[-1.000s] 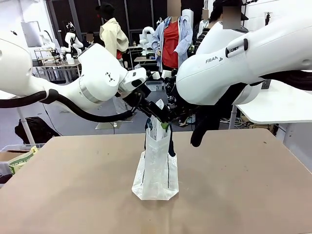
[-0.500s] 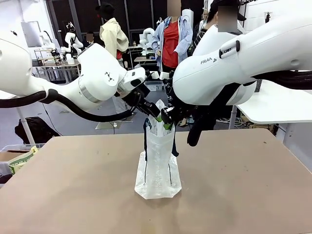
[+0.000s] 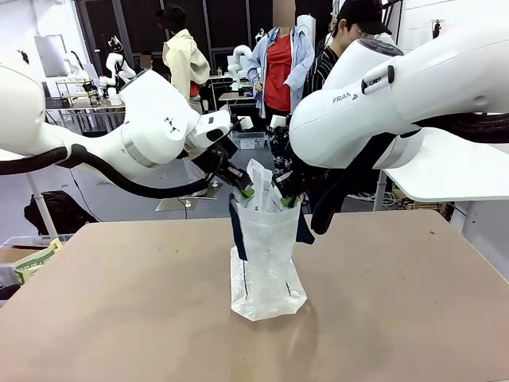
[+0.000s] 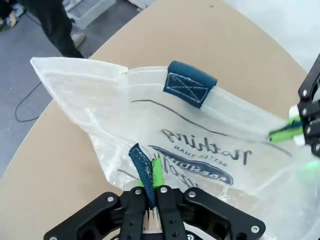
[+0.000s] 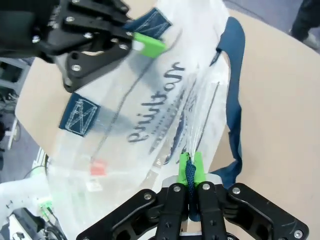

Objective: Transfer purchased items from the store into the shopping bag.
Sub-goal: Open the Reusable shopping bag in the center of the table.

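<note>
Nothing can be seen lying inside the shopping bag (image 3: 266, 263) through its crinkled, translucent plastic.

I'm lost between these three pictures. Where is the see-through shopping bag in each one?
Front view: the shopping bag stands upright on the table, centre of the picture.
Left wrist view: the bag spreads across the middle, pinched by the left gripper at the bottom.
Right wrist view: the bag runs from the right gripper, bottom centre, up to the top edge.
Shared landmark: its navy strap.
</note>
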Robot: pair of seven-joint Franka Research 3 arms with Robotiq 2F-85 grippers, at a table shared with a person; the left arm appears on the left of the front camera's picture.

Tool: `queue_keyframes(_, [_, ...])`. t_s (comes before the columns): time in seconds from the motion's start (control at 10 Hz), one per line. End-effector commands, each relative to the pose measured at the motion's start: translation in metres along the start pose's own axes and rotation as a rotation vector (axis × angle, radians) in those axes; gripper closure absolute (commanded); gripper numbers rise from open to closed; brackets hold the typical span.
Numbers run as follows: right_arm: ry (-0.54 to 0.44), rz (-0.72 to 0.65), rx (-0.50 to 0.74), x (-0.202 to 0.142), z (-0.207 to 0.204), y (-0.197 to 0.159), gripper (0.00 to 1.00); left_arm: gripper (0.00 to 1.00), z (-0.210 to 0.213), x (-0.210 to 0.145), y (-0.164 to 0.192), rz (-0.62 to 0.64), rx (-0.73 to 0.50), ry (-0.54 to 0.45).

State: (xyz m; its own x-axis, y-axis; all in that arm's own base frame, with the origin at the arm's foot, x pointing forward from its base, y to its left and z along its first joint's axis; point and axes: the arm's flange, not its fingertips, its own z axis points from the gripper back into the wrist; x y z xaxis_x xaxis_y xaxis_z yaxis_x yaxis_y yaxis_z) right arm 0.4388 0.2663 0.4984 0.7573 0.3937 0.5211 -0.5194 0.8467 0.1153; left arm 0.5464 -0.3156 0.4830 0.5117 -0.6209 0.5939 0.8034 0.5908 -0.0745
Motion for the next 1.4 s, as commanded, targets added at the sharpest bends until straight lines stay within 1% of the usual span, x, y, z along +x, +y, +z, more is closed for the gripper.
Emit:
queue_keyframes(0.0, [0.012, -0.035, -0.037, -0.004, 0.001, 0.002, 1.00, 1.00, 0.026, -0.022, 0.005, 0.003, 0.063, 0.024])
queue_keyframes(0.2, [0.019, -0.051, -0.061, -0.005, 0.000, -0.001, 1.00, 1.00, 0.057, -0.046, 0.017, -0.008, 0.104, 0.043])
queue_keyframes(0.3, [0.021, -0.059, -0.067, -0.005, 0.000, 0.000, 1.00, 1.00, 0.071, -0.058, 0.023, 0.003, 0.145, 0.056])
queue_keyframes(0.4, [0.022, -0.069, -0.078, -0.008, 0.004, -0.003, 1.00, 1.00, 0.086, -0.072, 0.034, 0.054, 0.211, 0.053])
queue_keyframes(0.5, [0.018, -0.086, -0.091, -0.007, 0.003, -0.009, 1.00, 1.00, 0.100, -0.088, 0.046, 0.069, 0.214, 0.039])
queue_keyframes(0.6, [0.022, -0.101, -0.098, -0.009, 0.005, -0.013, 1.00, 1.00, 0.109, -0.102, 0.054, 0.082, 0.188, 0.037])
queue_keyframes(0.8, [0.017, -0.120, -0.104, -0.011, 0.007, -0.017, 1.00, 1.00, 0.122, -0.127, 0.070, 0.136, 0.200, 0.025])
queue_keyframes(0.9, [0.020, -0.115, -0.099, -0.009, 0.004, -0.016, 1.00, 1.00, 0.123, -0.133, 0.074, 0.134, 0.199, 0.024])
queue_keyframes(1.0, [0.034, -0.102, -0.097, -0.006, 0.000, -0.012, 1.00, 1.00, 0.116, -0.131, 0.073, 0.114, 0.175, 0.034])
queue_keyframes(1.1, [0.048, -0.086, -0.093, -0.004, -0.006, -0.008, 1.00, 1.00, 0.107, -0.127, 0.072, 0.093, 0.169, 0.066])
queue_keyframes(1.3, [0.062, -0.077, -0.078, 0.002, -0.015, 0.000, 1.00, 1.00, 0.092, -0.117, 0.068, 0.073, 0.135, 0.085])
